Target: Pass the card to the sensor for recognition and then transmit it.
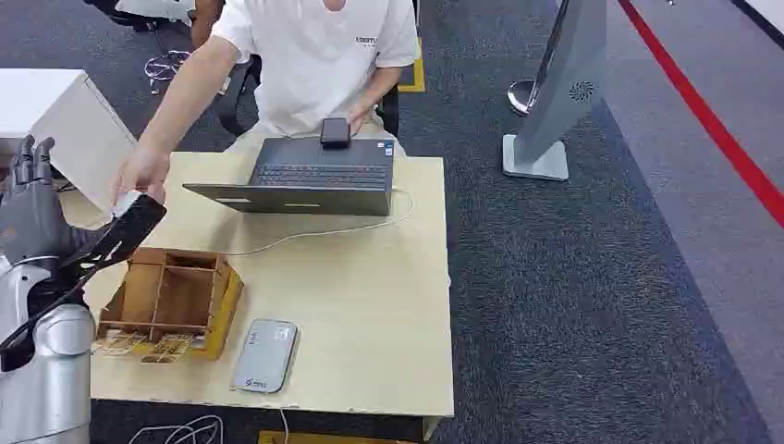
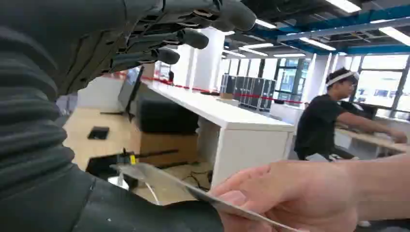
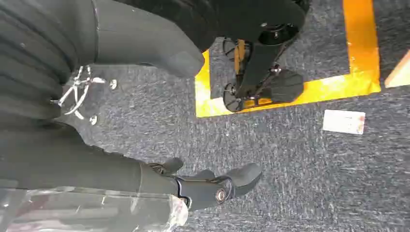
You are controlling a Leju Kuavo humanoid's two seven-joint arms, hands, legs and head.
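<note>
Box point(image 1: 172, 298) (wooden, compartments) sits beside sensor point(image 1: 264, 355).

Office corner with grey carpet and pale wood counter

The carpet point(image 1: 592, 277) carries a red stripe point(image 1: 712, 120) at upper right; a grey stand point(image 1: 555, 102) rises at top centre, a white cabinet point(image 1: 55, 116) sits at left, and ceiling lights point(image 2: 348, 5) and windows point(image 2: 387, 87) show beyond.
</note>
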